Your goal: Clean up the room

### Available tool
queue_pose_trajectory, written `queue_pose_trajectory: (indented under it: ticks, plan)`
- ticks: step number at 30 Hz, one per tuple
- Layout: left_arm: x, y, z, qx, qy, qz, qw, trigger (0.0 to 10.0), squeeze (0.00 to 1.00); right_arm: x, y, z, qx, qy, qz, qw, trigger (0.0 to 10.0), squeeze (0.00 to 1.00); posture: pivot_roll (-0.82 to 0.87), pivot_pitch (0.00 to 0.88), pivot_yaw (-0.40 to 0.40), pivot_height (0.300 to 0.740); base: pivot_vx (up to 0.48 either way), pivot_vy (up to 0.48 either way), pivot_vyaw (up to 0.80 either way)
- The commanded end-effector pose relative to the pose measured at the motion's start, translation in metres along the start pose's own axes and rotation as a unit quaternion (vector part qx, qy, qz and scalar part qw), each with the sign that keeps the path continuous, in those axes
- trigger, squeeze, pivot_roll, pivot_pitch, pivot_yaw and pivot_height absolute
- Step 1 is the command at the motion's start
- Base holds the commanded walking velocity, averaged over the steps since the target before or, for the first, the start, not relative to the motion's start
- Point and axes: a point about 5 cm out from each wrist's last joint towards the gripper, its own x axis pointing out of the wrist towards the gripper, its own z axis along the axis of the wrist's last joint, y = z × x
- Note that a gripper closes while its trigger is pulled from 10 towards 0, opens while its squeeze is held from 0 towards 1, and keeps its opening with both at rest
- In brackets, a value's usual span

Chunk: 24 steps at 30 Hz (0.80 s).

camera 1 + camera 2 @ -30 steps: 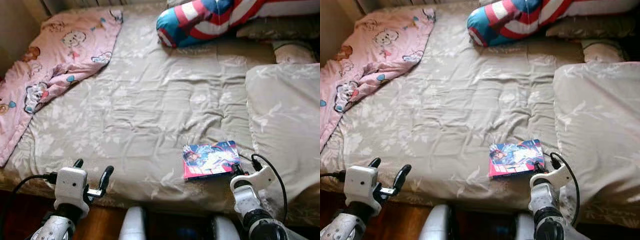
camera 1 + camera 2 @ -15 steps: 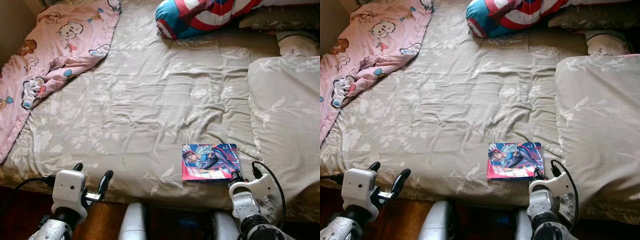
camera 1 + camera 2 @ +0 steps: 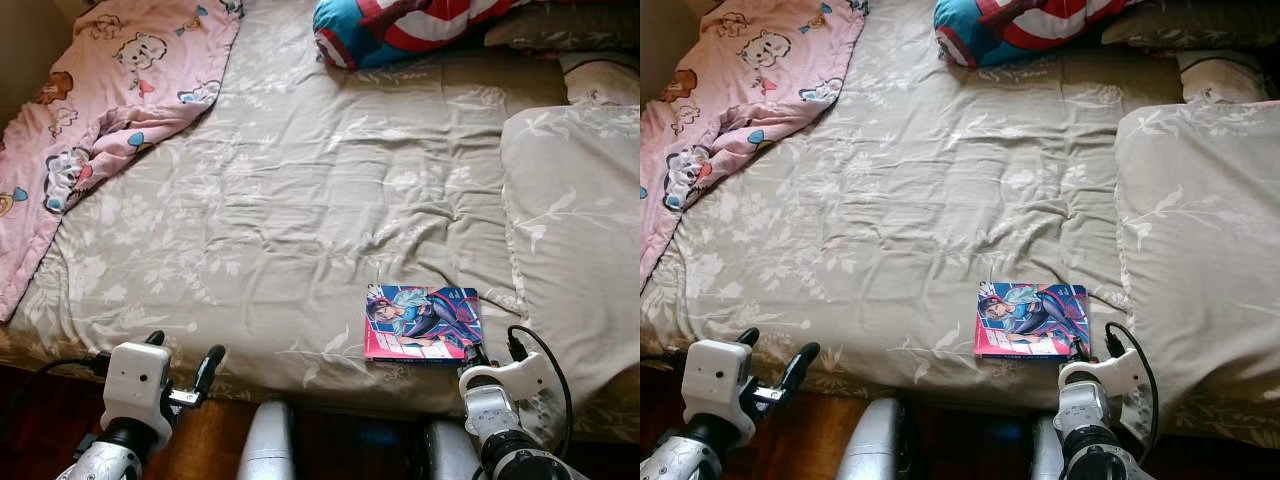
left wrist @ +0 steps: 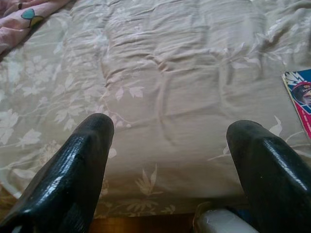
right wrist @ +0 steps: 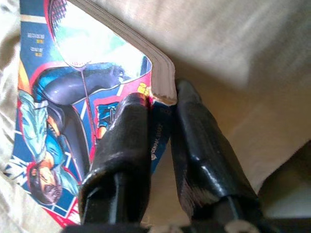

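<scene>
Silver arms end in white wrist housings; left gripper (image 3: 183, 353) and right gripper (image 5: 156, 121) have glossy black fingers, with looping black cables.

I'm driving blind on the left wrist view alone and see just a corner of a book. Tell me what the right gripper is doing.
Observer: The right gripper is shut on the book, one finger on the cover, the other at its corner by the page edges.
Operator: Say where the book lies.
Observer: Flat on the bed, near its front edge, just left of a folded quilt.
Operator: Report what else is on the bed.
Observer: A pink blanket on the far left and a red, white and blue cushion at the back.
Operator: Give me the left gripper.
Observer: The left gripper is open, at the bed's front edge, well left of the book.
</scene>
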Motion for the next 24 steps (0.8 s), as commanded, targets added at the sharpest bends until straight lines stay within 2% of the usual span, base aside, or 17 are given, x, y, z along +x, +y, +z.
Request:
queue_pose_trajectory:
  ticks: [1, 2, 3, 4, 5, 9, 13, 16, 17, 18, 19, 20, 24]
  plan:
    - [-0.004, 0.002, -0.001, 0.007, 0.011, 0.004, 1.000, 10.0, 0.00, -0.006, -0.017, -0.019, 0.003, 0.035, -0.037, 0.999, 10.0, 0.74, 0.29, 0.347, 0.154, 0.658, 0.000, 0.000, 0.00]
    - [-0.004, 0.002, -0.001, 0.006, 0.011, 0.004, 1.000, 10.0, 0.00, -0.007, -0.017, -0.020, 0.000, 0.035, -0.039, 0.999, 10.0, 0.69, 0.29, 0.345, 0.154, 0.658, 0.000, 0.000, 0.00]
    - [-0.003, 0.002, -0.001, 0.006, 0.011, 0.004, 1.000, 10.0, 0.00, -0.007, -0.018, -0.020, -0.002, 0.036, -0.041, 0.999, 10.0, 0.69, 0.29, 0.345, 0.154, 0.658, 0.000, 0.000, 0.00]
    - [-0.003, 0.002, -0.002, 0.006, 0.011, 0.004, 1.000, 10.0, 0.00, -0.007, -0.018, -0.020, -0.002, 0.036, -0.042, 0.998, 10.0, 0.53, 0.28, 0.341, 0.152, 0.658, 0.000, 0.000, 0.00]
    - [-0.003, 0.002, -0.002, 0.006, 0.011, 0.003, 1.000, 10.0, 0.00, -0.007, -0.018, -0.020, -0.002, 0.036, -0.043, 0.998, 10.0, 0.50, 0.28, 0.341, 0.152, 0.658, 0.000, 0.000, 0.00]
    - [0.000, 0.003, -0.002, 0.006, 0.009, 0.004, 1.000, 10.0, 0.00, -0.007, -0.020, -0.019, -0.001, 0.035, -0.048, 0.998, 10.0, 0.51, 0.28, 0.331, 0.152, 0.658, 0.000, 0.000, 0.00]
    - [0.004, 0.002, -0.001, 0.004, 0.004, 0.003, 1.000, 10.0, 0.00, -0.006, -0.020, -0.015, -0.002, 0.030, -0.050, 0.998, 10.0, 0.58, 0.28, 0.321, 0.150, 0.658, 0.000, 0.000, 0.00]
    - [0.005, 0.001, -0.001, 0.003, 0.003, 0.002, 1.000, 10.0, 0.00, -0.006, -0.020, -0.014, -0.004, 0.027, -0.053, 0.998, 10.0, 0.55, 0.27, 0.319, 0.148, 0.658, 0.000, 0.000, 0.00]
    - [0.006, 0.000, -0.002, 0.002, 0.003, 0.000, 1.000, 10.0, 0.00, -0.005, -0.021, -0.012, -0.004, 0.025, -0.057, 0.998, 10.0, 0.51, 0.27, 0.315, 0.146, 0.658, 0.000, 0.000, 0.00]
    - [0.007, 0.000, -0.002, 0.002, 0.003, 0.000, 1.000, 10.0, 0.00, -0.005, -0.021, -0.011, -0.005, 0.024, -0.059, 0.998, 10.0, 0.39, 0.26, 0.311, 0.143, 0.658, 0.000, 0.000, 0.00]
    - [0.008, -0.001, -0.003, 0.001, 0.002, 0.000, 1.000, 10.0, 0.00, -0.005, -0.021, -0.010, -0.006, 0.024, -0.061, 0.998, 10.0, 0.05, 0.26, 0.304, 0.142, 0.658, 0.000, 0.000, 0.00]
    - [0.010, -0.001, -0.002, 0.000, 0.001, 0.000, 1.000, 10.0, 0.00, -0.005, -0.022, -0.010, -0.013, 0.024, -0.063, 0.998, 10.0, 0.00, 0.26, 0.301, 0.141, 0.658, 0.000, 0.000, 0.00]
    - [0.015, -0.002, -0.001, -0.002, -0.007, 0.000, 1.000, 10.0, 0.00, -0.006, -0.026, -0.009, -0.014, 0.021, -0.074, 0.997, 10.0, 0.00, 0.26, 0.282, 0.136, 0.658, 0.000, 0.000, 0.00]
